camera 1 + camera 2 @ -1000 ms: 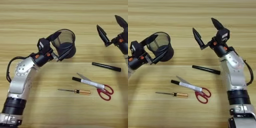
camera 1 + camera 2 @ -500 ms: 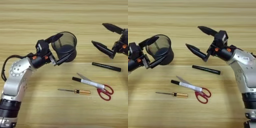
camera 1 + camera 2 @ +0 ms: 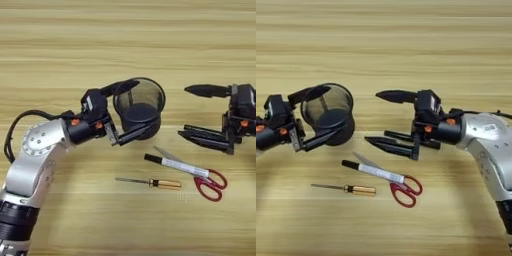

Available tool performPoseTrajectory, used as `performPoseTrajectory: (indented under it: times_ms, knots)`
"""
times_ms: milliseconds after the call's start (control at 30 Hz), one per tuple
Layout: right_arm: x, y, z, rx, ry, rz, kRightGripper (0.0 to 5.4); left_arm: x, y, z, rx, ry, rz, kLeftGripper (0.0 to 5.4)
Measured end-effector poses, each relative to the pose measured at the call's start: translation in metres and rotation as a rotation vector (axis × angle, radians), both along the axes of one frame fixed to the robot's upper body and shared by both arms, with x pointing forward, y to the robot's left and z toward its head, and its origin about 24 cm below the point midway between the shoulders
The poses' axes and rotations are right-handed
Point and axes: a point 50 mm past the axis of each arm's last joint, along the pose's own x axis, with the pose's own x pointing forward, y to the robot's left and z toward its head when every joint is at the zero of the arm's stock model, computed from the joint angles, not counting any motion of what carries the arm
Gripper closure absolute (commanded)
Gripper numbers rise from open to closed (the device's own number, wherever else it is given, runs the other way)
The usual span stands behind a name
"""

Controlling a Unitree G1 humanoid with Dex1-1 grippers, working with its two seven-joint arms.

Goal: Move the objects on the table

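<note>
Near the counter's (image 3: 60, 45) middle, the left tool (image 3: 127, 112) pinches the light, stiff mesh pen cup (image 3: 140, 107) across its wall, while the right tool (image 3: 387, 119), spread wide, hovers well above the slim, roll-prone black pen (image 3: 411, 139).

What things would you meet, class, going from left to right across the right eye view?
Left gripper → pen cup → screwdriver → marker → scissors → right gripper's arm.
</note>
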Motion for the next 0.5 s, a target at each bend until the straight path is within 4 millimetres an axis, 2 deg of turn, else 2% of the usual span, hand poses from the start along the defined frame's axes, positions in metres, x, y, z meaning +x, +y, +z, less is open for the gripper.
performPoseTrajectory:
  times_ms: [267,500]
  knots:
    - [-0.003,0.008,-0.002,-0.009,-0.001,0.026,0.0,-0.008,-0.011,0.001,0.007,0.036,-0.079,0.71]
    - [-0.009,0.019,-0.016,-0.021,0.053,0.059,0.0,-0.01,-0.019,0.001,0.018,0.056,-0.12,0.71]
